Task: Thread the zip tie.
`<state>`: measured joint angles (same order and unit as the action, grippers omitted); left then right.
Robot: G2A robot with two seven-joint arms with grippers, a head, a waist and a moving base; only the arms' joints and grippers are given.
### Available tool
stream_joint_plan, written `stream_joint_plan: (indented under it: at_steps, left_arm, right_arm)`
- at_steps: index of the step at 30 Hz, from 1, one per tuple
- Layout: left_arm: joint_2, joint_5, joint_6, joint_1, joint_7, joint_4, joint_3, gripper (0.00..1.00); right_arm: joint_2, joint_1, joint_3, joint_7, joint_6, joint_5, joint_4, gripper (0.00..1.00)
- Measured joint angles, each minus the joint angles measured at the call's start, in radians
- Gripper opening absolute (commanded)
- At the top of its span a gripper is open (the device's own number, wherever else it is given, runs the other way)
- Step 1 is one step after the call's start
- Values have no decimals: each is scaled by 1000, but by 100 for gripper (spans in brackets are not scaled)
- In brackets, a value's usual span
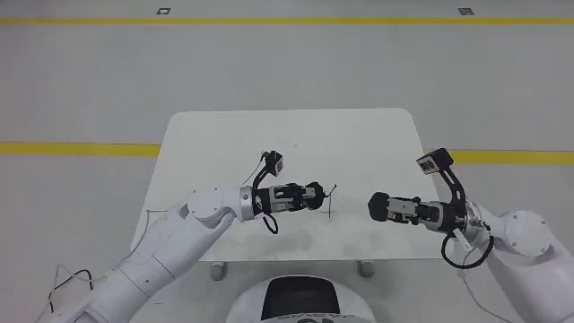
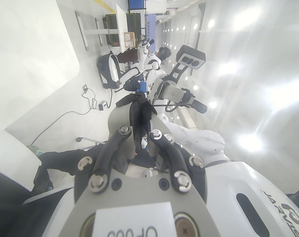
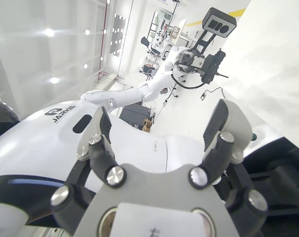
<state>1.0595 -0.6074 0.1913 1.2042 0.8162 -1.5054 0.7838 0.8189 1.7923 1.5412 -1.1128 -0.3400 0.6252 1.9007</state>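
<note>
While left fingers (image 2: pixel 118 118) pinch the thin black zip tie (image 1: pixel 330 200), right fingers (image 3: pixel 228 114) spread wide

Thin black zip tie (image 1: pixel 331 201), pinched in left hand (image 1: pixel 319 195).

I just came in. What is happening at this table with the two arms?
The left gripper is shut on a thin black zip tie, holding it over the white table near the middle. The right gripper is open and holds nothing; it faces the left one with a gap between them. Whether the tie is already threaded is too small to tell.
</note>
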Motion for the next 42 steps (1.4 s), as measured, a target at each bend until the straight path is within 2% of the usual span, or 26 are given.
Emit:
stream_joint_plan:
  at_steps: [13, 16, 18, 21, 24, 26, 29, 32, 38, 42]
  left_arm:
    - [0, 1, 0, 0, -2, -2, 0, 0]
    - [3, 13, 6, 9, -35, -29, -7, 0]
    - [6, -19, 37, 24, -37, -40, -7, 0]
    - [12, -90, 93, 39, -11, -32, -8, 0]
    - [21, -142, 137, 40, 22, -16, -20, 0]
    - [29, -179, 149, 36, 40, -11, -30, 0]
    - [43, -221, 149, 26, 59, -7, -36, 0]
    - [46, -213, 149, 22, 55, -7, -35, 0]
    - [46, -218, 149, 25, 51, -10, -36, 0]
    - [62, -266, 149, 36, 44, -16, -49, 0]
  right_arm:
    - [0, 0, 0, 1, 0, 1, 0, 100]
    - [4, -1, -8, 20, 2, 20, -10, 100]
    - [10, -9, -14, 13, 0, 87, -43, 100]
    - [22, -27, -32, -60, 0, 209, -102, 100]
    - [36, -49, -50, -134, 0, 290, -159, 100]
    - [48, -60, -65, -165, 0, 325, -187, 100]
    - [68, -82, -111, -216, 0, 386, -237, 100]
    - [71, -92, -124, -228, 0, 387, -253, 100]
    - [71, -91, -123, -226, 1, 386, -252, 100]
    - [83, -110, -159, -162, 12, 385, -270, 100]
